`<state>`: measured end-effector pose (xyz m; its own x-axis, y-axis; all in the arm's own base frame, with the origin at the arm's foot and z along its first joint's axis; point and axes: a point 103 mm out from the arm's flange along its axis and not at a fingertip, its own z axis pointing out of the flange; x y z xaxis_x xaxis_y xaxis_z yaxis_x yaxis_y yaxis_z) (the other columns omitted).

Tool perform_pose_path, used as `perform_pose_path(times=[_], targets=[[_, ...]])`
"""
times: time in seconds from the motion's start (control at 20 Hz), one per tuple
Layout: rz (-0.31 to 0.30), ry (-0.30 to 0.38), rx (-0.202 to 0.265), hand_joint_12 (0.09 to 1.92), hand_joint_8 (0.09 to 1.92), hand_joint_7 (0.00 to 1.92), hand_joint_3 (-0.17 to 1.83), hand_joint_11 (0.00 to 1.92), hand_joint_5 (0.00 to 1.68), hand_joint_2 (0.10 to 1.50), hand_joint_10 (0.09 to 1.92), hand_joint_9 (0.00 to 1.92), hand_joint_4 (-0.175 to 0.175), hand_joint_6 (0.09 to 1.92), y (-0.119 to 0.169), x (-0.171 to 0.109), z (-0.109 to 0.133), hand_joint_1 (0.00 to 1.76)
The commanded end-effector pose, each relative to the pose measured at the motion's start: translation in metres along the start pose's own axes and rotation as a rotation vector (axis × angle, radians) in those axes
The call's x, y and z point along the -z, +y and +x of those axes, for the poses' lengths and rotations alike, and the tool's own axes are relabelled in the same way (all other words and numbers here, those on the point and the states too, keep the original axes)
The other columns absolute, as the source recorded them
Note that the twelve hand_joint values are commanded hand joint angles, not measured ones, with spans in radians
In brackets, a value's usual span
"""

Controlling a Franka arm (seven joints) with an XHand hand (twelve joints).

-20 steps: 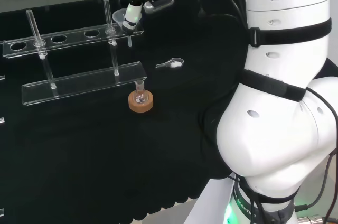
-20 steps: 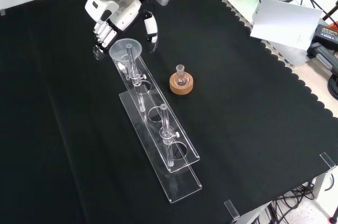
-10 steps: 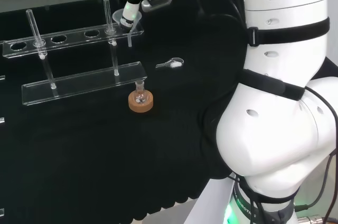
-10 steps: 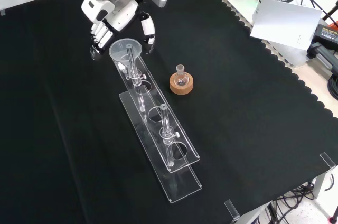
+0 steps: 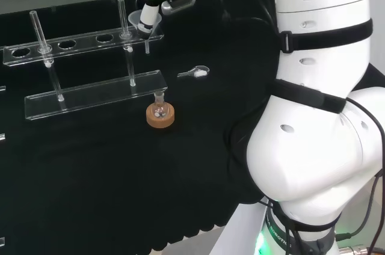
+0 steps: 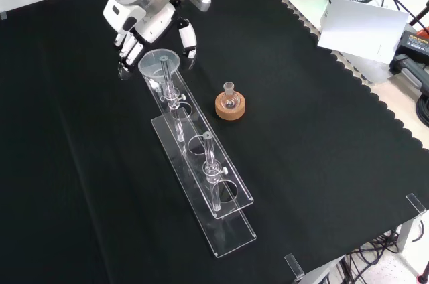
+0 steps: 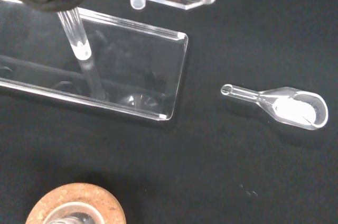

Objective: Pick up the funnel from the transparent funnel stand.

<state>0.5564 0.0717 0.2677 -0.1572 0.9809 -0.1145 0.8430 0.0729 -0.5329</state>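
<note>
The clear funnel (image 6: 159,63) sits in the end hole of the transparent stand (image 6: 216,198), its stem hanging through the top shelf (image 7: 138,3). The black and white hand (image 6: 146,17) hovers just behind the funnel's rim. Its fingers (image 6: 127,35) are on one side and the thumb (image 6: 189,36) on the other, both relaxed and holding nothing. In the head view the funnel (image 5: 139,15) is at the right end of the stand (image 5: 78,43), with a finger of the hand (image 5: 146,19) in front of it.
A small flask on a cork ring (image 6: 230,105) stands right of the stand in the front view. A clear scoop (image 5: 195,73) with white powder lies on the cloth (image 7: 296,109). Two upright rods (image 6: 209,157) rise from the stand. Papers and gear lie at the bench's far right.
The hand has shifted slightly: in the head view its finger moved left across the funnel, and in the front view the thumb drew closer to the rim. The funnel has not moved.
</note>
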Motion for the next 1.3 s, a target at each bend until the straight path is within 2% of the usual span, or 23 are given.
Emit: perform_pose_path(times=[0.05,0.2,0.25,0.35,0.45,0.5,0.6,0.7,0.75,0.85,1.0,1.3], targets=[[0.009,-0.003,-0.008,1.56,0.73,0.1,0.57,0.21,0.25,0.55,0.7,0.5,0.018,0.09,-0.003,-0.005,-0.008,0.74],[0.009,-0.015,-0.012,1.56,0.73,0.14,0.58,0.21,0.28,0.55,0.67,0.54,0.013,0.09,-0.001,-0.005,-0.004,0.74],[0.007,-0.009,0.008,1.55,0.73,0.17,0.58,0.21,0.31,0.55,0.66,0.56,0.01,0.09,-0.002,-0.005,-0.006,0.73],[-0.013,-0.011,0.017,1.55,0.73,0.24,0.58,0.22,0.39,0.55,0.63,0.62,0.003,0.09,-0.001,-0.005,-0.003,0.73],[-0.057,-0.022,0.008,1.52,0.72,0.38,0.58,0.24,0.51,0.57,0.59,0.71,-0.008,0.09,-0.001,-0.004,0.002,0.73],[-0.098,-0.025,0.003,1.51,0.72,0.45,0.58,0.26,0.57,0.57,0.57,0.76,-0.013,0.11,-0.001,-0.005,0.006,0.74],[-0.176,-0.023,-0.008,1.47,0.71,0.57,0.56,0.32,0.66,0.6,0.53,0.87,-0.017,0.24,-0.003,-0.011,0.005,0.74],[-0.241,-0.023,-0.02,1.43,0.71,0.67,0.56,0.37,0.74,0.64,0.49,0.95,-0.004,0.56,-0.005,-0.013,0.006,0.76],[-0.266,-0.023,-0.025,1.42,0.71,0.71,0.57,0.4,0.78,0.65,0.48,0.99,0.004,0.69,-0.007,-0.012,0.006,0.77],[-0.295,-0.021,-0.025,1.4,0.72,0.75,0.58,0.44,0.82,0.67,0.48,1.03,0.015,0.84,-0.012,-0.008,0.004,0.79],[-0.303,-0.017,-0.02,1.39,0.73,0.78,0.59,0.47,0.85,0.67,0.48,1.06,0.023,0.9,-0.022,0.002,-0.001,0.8],[-0.333,-0.014,-0.033,1.37,0.74,0.78,0.6,0.49,0.85,0.67,0.48,1.07,0.025,0.92,-0.05,0.022,-0.008,0.81]])
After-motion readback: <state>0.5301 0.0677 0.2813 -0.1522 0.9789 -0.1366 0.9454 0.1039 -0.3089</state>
